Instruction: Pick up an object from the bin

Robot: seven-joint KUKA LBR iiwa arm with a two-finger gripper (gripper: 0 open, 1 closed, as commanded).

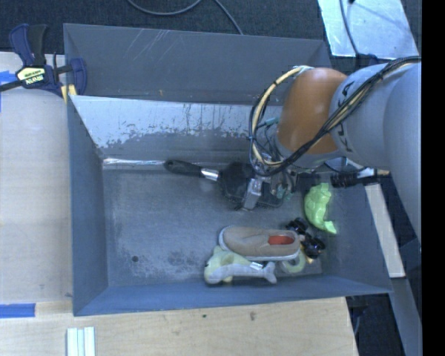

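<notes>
While the arm's gripper [254,190] hangs low over the floor of the grey bin [89,221], beyond the tan shoe [258,242] toward the back wall, the pick looks to be at the approach stage, with nothing seen lifted. Its tip sits just beside a dark lump [231,182], which lies behind the shoe's left end. That lump is the likeliest candidate, being nearest. A black-handled tool [185,167] stretches further left of the shoe, along the foot of the back wall, and seems to meet the lump. Whether the gripper is open or closed cannot be told, nor whether it touches or has hold of anything; cables and its own body hide the tip. A green thing [320,208] lies behind the shoe's right end, a pale plush toy [233,269] presses against the shoe's front side, and a small black thing [310,242] sits at its right end. The next move, by this reading, calls for settling squarely over the lump, closing, then lifting straight up clear of the tool.
</notes>
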